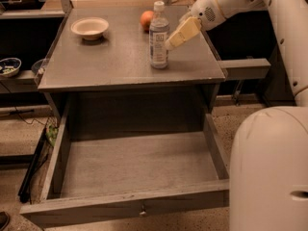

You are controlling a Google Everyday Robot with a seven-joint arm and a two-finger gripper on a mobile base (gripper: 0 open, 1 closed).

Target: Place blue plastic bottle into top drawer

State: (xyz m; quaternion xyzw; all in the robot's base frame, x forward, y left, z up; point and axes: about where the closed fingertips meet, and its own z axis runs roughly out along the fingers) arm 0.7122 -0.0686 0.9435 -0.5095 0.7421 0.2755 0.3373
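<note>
Blue plastic bottle (159, 35) noted upright on bench (110, 59), right of centre. Gripper (171, 42) close against its right side; open, nothing grasped. Top drawer (126, 202) open below. Risk judged: bottle toppled by a sideways nudge.

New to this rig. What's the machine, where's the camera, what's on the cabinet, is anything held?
A mobile robot: one white arm ending in a two-finger claw. The big white shape at lower right is part of its arm. There is a single view, looking down at the cabinet from the front; the camera's mounting isn't known. On the cabinet top stand the blue plastic bottle, an orange fruit behind it, and a pale bowl far left. The claw is close by the bottle's right side; it is open and holds nothing. Below, the top drawer is pulled open, nothing inside.
</note>
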